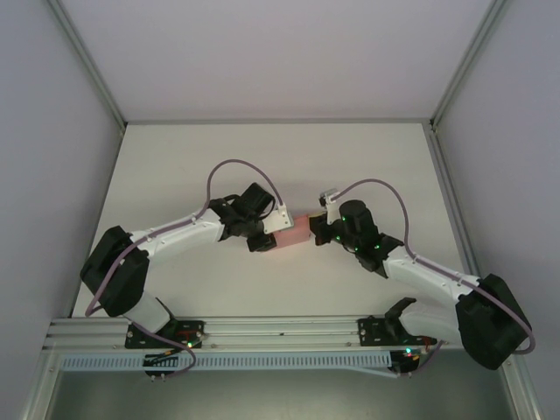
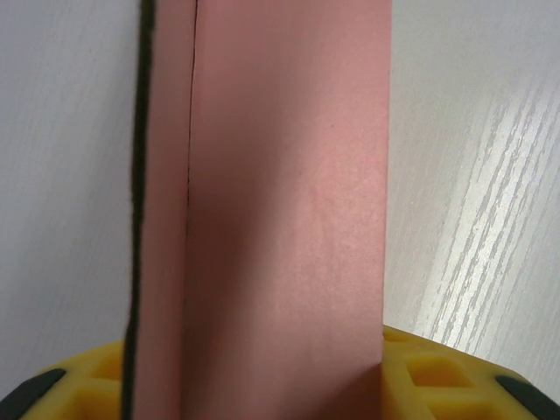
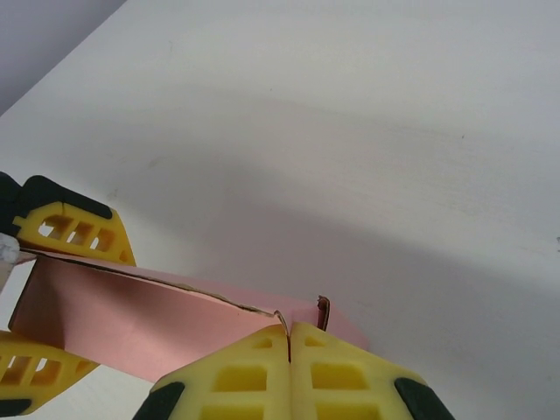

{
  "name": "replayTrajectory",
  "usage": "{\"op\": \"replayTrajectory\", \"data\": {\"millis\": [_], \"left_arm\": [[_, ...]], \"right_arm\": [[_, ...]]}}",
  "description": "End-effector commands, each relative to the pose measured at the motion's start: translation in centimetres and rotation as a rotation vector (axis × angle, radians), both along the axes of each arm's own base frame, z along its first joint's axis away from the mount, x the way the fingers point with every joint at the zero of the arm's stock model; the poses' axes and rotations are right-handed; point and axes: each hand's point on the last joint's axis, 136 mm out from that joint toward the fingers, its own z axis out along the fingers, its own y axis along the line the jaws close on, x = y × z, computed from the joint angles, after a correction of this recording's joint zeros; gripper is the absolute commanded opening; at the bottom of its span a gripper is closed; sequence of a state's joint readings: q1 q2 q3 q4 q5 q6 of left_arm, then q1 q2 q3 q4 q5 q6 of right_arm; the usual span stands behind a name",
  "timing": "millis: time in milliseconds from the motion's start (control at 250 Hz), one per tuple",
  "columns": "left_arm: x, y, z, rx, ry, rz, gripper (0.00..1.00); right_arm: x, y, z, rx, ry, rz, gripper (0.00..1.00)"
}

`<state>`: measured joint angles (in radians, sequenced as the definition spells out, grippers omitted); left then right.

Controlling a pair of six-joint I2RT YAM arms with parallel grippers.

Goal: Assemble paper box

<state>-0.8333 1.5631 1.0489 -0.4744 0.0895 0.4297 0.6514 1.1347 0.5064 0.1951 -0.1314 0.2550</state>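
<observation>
Grips the small pink rectangular paper box (image 1: 296, 230) at one end with the left jaws, yellow pads (image 3: 74, 232) set against opposite faces. Pinches a thin paper edge at the other end with the right jaws, yellow pads (image 3: 245, 376) pressed together on it. Holds the paper box level between both arms, near the middle of the white table (image 1: 262, 157). Cannot tell whether it touches the table or hangs above it.
</observation>
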Motion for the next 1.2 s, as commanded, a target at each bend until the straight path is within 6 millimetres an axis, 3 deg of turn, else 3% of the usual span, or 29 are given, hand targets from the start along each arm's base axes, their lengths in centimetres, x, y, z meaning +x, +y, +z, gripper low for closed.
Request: {"op": "replayTrajectory", "data": {"millis": [0, 44, 124, 208, 335, 527, 687, 843, 1194], "left_arm": [[2.1, -1.5, 1.1, -0.075, -0.061, 0.045, 0.33], [2.1, -1.5, 1.1, -0.072, -0.057, 0.04, 0.32], [2.1, -1.5, 1.0, -0.068, -0.057, 0.032, 0.32], [1.8, -1.4, 0.9, -0.066, -0.052, 0.02, 0.31], [1.5, -1.3, 0.8, -0.067, -0.051, 0.013, 0.3], [1.3, -1.4, 1.1, -0.073, -0.049, -0.004, 0.3], [1.1, -1.2, 0.6, -0.045, -0.032, -0.013, 0.3], [1.2, -1.3, 0.5, -0.038, -0.028, -0.02, 0.3], [1.0, -1.4, 0.7, -0.034, -0.026, -0.031, 0.3]], "right_arm": [[-3.5, -1.1, -5.4, -0.079, 0.296, -0.044, 0.0], [-3.1, -0.8, -4.3, -0.052, 0.326, -0.077, 0.13], [-2.9, 0.0, -2.5, -0.032, 0.317, -0.053, 0.18], [-2.5, -0.5, -1.9, -0.069, 0.278, -0.059, 0.28], [-2.1, -1.6, -1.7, -0.141, 0.25, -0.086, 0.2], [-1.4, -1.8, -0.8, -0.166, 0.224, -0.104, 0.35], [-0.2, -2.2, 1.7, -0.157, 0.165, -0.153, 0.43], [0.9, -2.1, 3.2, -0.152, 0.132, -0.146, 0.42], [1.9, -0.5, 2.1, -0.179, 0.194, -0.066, 0.31]]}}
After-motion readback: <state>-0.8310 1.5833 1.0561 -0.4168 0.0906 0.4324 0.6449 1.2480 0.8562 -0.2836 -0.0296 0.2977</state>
